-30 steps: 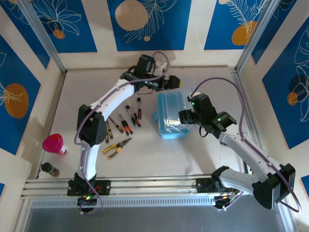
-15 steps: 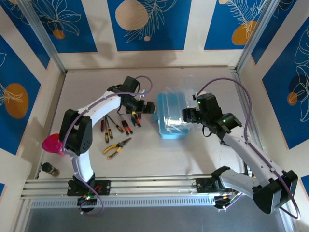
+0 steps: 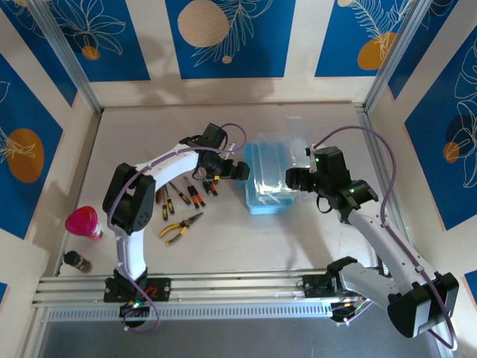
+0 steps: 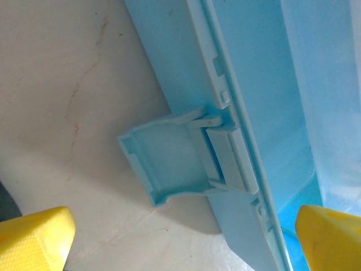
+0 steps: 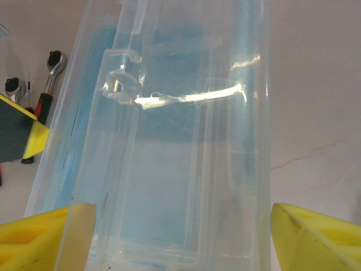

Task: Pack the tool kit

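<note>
One light-blue translucent case [image 3: 264,192] is set on the table [image 3: 223,253], right of centre, between the two grippers. Its clear lid [image 3: 296,138] is raised off the case along the right side. What lies inside the case cannot be made out through the glare.

The loose tools are laid on the table to the left of the case, outside it. One pair of yellow-handled pliers [image 3: 181,227] is placed nearest the arm bases. About eight tools can be counted in a loose row, with red/black and yellow/black handles; those nearest the case are partly covered by the left arm.

The left gripper [image 3: 237,170] is positioned at the left long wall of the case and is fully released, jaws spread wide. In its wrist view the latch tab [image 4: 169,164] is seen folded outward from the rim.

The right gripper [image 3: 293,179] is set astride the lid, which is bracketed by both yellow fingers [image 5: 316,237]; whether it is clamped cannot be told.

One pink cup [image 3: 83,222] and one dark bottle [image 3: 76,261] are stood at the table's left edge
</note>
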You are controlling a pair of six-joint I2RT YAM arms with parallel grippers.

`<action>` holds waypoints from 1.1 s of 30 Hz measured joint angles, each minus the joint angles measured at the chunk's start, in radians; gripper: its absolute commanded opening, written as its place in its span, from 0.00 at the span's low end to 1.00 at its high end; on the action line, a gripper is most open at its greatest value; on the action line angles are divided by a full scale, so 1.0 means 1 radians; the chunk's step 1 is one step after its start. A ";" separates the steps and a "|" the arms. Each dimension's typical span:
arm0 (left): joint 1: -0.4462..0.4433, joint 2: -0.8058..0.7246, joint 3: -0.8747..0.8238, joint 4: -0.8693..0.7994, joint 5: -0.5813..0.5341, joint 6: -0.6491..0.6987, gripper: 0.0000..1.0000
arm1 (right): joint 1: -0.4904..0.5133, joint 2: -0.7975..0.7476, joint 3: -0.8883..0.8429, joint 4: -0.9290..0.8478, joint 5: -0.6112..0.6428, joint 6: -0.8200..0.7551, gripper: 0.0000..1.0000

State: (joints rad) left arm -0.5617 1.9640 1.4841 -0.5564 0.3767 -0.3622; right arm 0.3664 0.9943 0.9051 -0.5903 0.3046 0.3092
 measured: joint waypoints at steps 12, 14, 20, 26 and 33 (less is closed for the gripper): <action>-0.006 0.043 0.000 0.011 0.008 -0.006 1.00 | -0.068 -0.024 -0.019 0.004 -0.051 0.001 0.80; -0.006 0.043 0.000 0.011 0.008 -0.006 1.00 | -0.100 -0.028 -0.023 -0.001 -0.055 0.001 0.81; -0.006 0.054 0.000 0.018 0.011 -0.006 1.00 | -0.197 -0.036 -0.032 -0.022 -0.074 0.007 0.82; -0.006 0.064 0.007 0.017 0.016 -0.006 1.00 | -0.257 -0.035 -0.032 -0.046 -0.082 0.018 0.82; -0.006 0.071 0.013 0.017 0.016 -0.006 1.00 | -0.284 -0.030 -0.027 -0.072 -0.095 0.027 0.88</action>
State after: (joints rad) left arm -0.5682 2.0350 1.4975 -0.5392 0.3923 -0.3683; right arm 0.0822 0.9642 0.8776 -0.6621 0.2092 0.3359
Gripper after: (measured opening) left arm 0.998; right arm 0.859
